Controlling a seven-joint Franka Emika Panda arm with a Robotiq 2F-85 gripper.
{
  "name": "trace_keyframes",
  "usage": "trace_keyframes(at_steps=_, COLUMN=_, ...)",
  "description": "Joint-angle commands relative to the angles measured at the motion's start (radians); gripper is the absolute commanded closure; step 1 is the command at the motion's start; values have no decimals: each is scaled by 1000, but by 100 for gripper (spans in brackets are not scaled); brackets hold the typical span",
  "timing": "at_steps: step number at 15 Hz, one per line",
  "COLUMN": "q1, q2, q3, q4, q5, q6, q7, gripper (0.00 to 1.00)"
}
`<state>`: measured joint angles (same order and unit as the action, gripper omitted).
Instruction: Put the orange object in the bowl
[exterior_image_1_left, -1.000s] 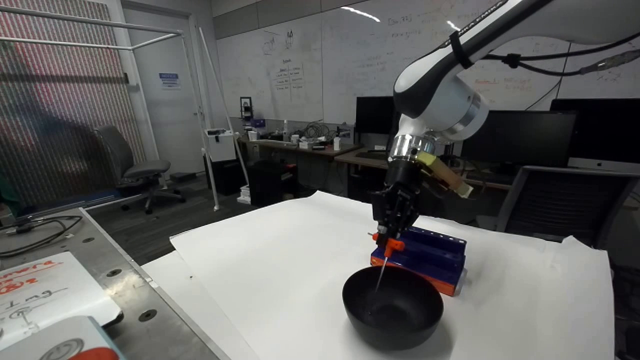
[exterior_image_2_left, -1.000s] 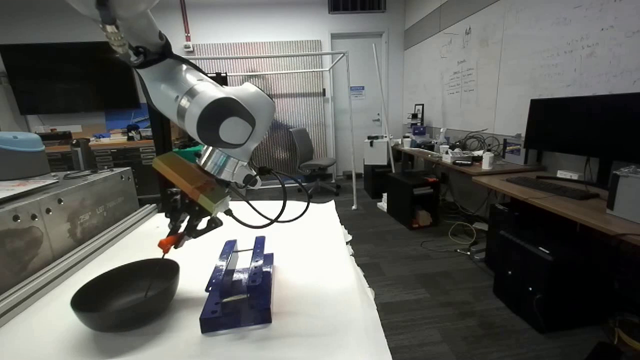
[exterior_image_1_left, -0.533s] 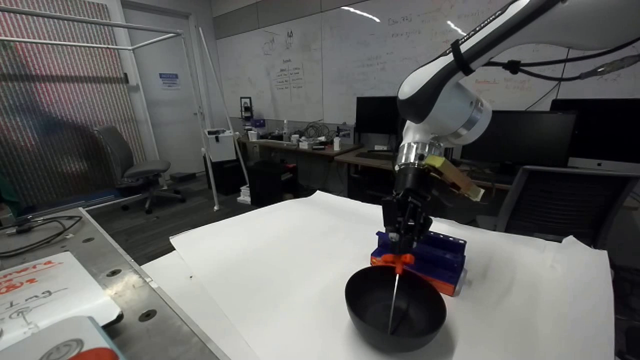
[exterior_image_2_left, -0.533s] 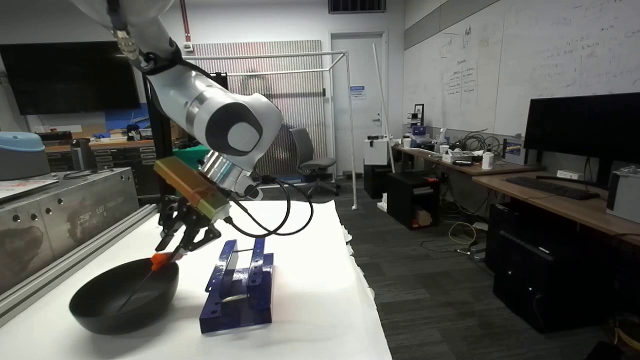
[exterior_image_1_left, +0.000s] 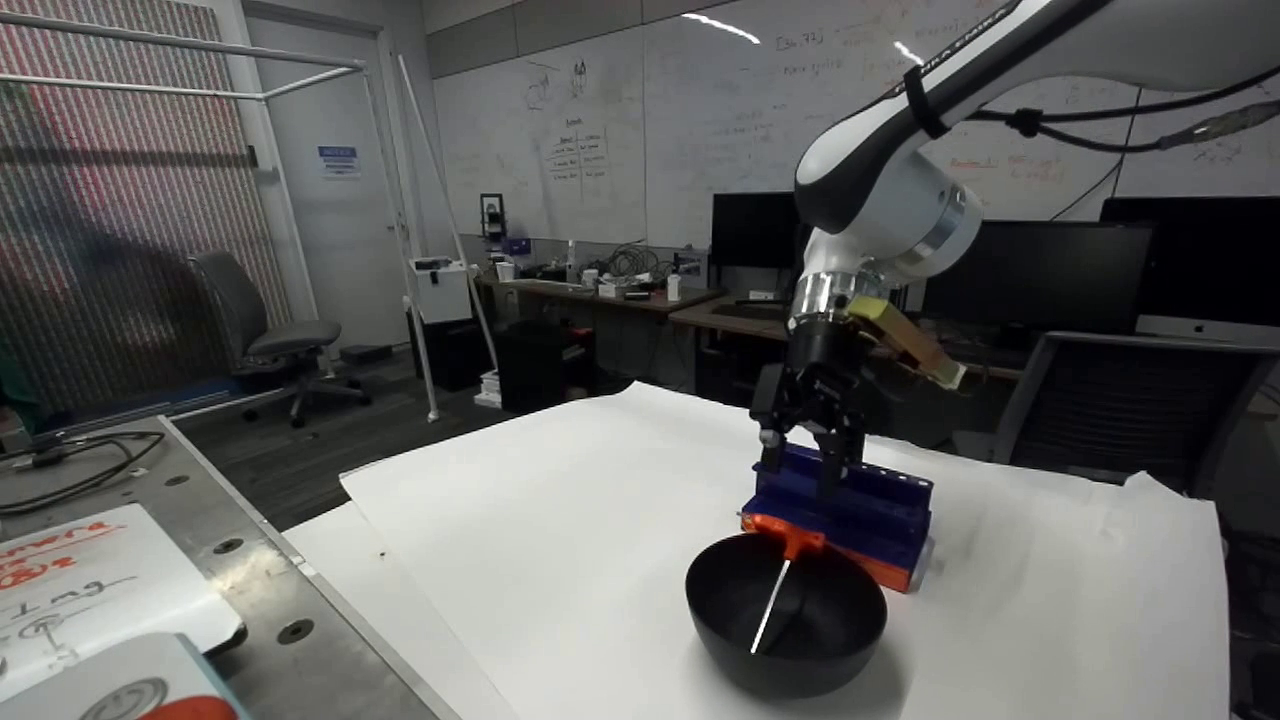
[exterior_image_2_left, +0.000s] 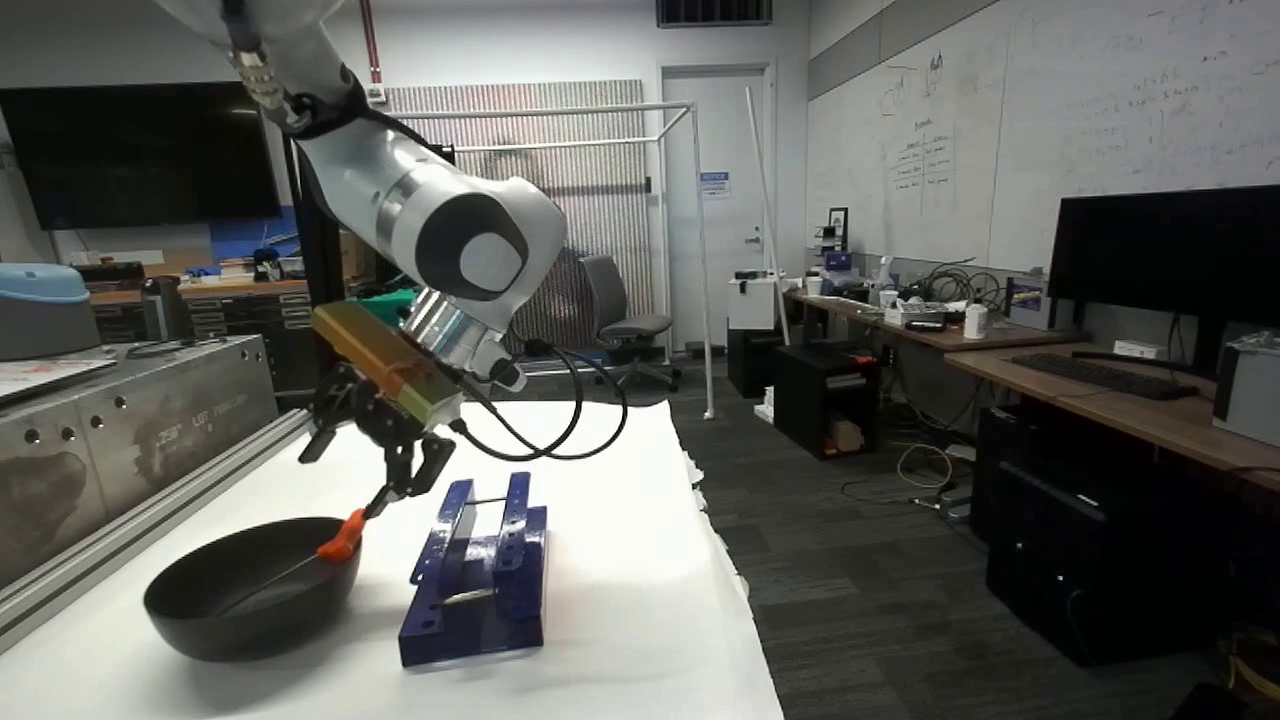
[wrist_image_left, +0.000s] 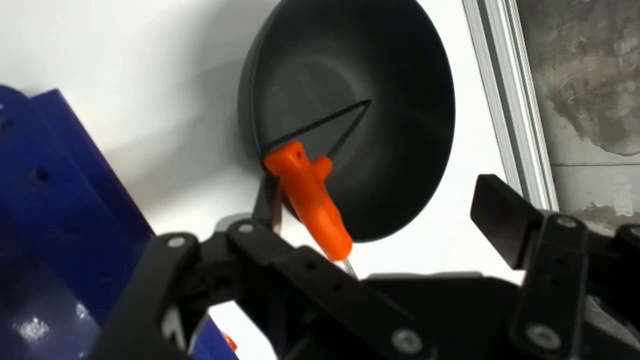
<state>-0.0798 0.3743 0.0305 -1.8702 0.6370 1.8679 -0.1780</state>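
Holds the hand (exterior_image_1_left: 800, 478) spread wide, with fingers (wrist_image_left: 502, 220) well apart and aimed downward, near the rim of the bowl (exterior_image_1_left: 790, 680) and higher than it, toward 12 o'clock from the bowl's middle in an exterior view; has the orange object (wrist_image_left: 315, 205) just beneath, ungripped and tilted, at the bowl's 7 o'clock edge in the wrist view; shows the handle (exterior_image_2_left: 342, 540) up at the rim and the thin rod (exterior_image_1_left: 772, 606) slanting down into the bowl, between 6 and 7 o'clock in an exterior view, with the tip inside; cannot tell of touch or gap between handle and nearer finger, so close together in the wrist view; cannot tell either of contact between handle and rim; shows also a second dark line (wrist_image_left: 315, 125) within the bowl, running from the tip toward 8 o'clock in the wrist view, hard to tell from shadow; has the blue rack (exterior_image_2_left: 475, 600) just beside the bowl, apart from it, at 3 o'clock in an exterior view; has bowl and rack both on a white-covered tabletop (exterior_image_1_left: 540, 560); carries an orange-and-yellow block (exterior_image_2_left: 385, 362) at the wrist, beside the hand; shows a metal slab (exterior_image_2_left: 130, 430) past a rail (exterior_image_2_left: 150, 528), toward 11 o'clock from the bowl in an exterior view.
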Motion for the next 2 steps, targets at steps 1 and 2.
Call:
trace_keyframes(at_steps=1, q1=15, q2=-129, q3=-11, q4=15, q5=-56, q6=30, q7=2, gripper=0)
trace_keyframes(at_steps=2, q1=19, q2=-152, q3=-11, q4=19, q5=-58, q6=57, q7=25, gripper=0)
